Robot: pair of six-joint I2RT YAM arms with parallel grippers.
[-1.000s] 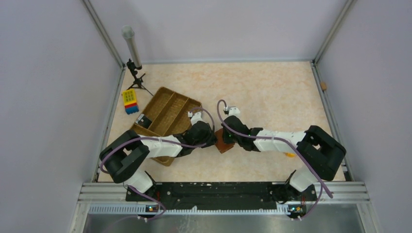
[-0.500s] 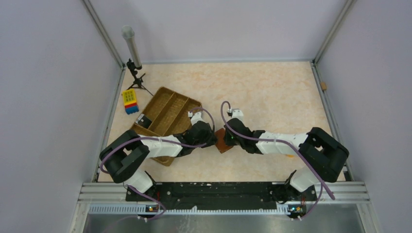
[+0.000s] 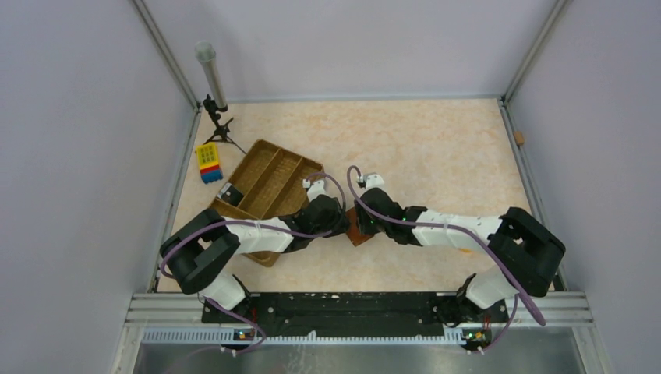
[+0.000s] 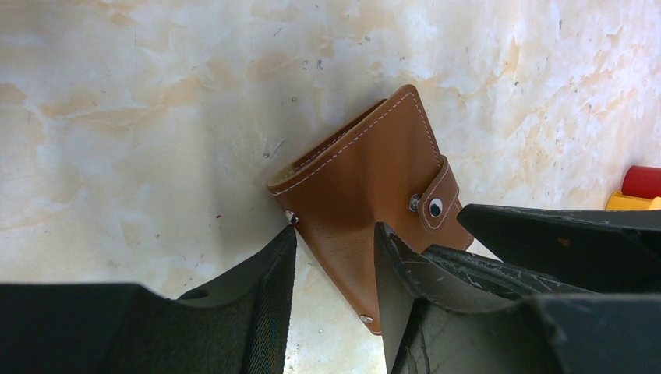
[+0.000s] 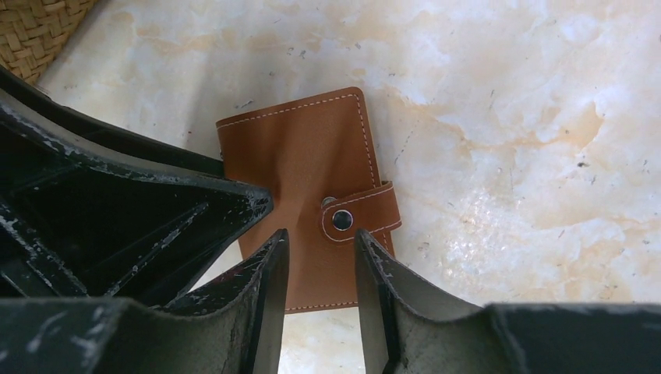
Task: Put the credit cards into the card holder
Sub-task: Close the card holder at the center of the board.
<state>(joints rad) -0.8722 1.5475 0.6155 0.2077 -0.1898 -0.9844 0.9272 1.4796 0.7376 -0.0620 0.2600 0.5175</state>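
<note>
Top external view gives us the card holder point(image 3: 357, 227) lying on the table where the two arms meet. The left gripper point(image 3: 334, 220) comes at it from the side nearer the woven tray point(image 3: 265, 181), and the right gripper point(image 3: 369, 220) from the opposite side.

We find no credit cards in any view, so we cannot say whether any are already inside the holder. Its strap point(image 5: 343, 220) lies over it unsnapped and the flap is closed. If cards remain outside, we judge the holder must first be opened, which would leave most of the task undone.

From the left wrist, the jaws stand apart over the holder's near corner. One fingertip point(image 4: 290, 234) sits at the stitched edge, and brown leather shows in the gap. The holder is wider than that gap and looks flat, so we judge it is straddled or pinned, not clasped.

From the right wrist, the jaws are also parted, with nothing held. The holder lies directly below and ahead of them, and the snap is just beyond one fingertip point(image 5: 365, 248).
</note>
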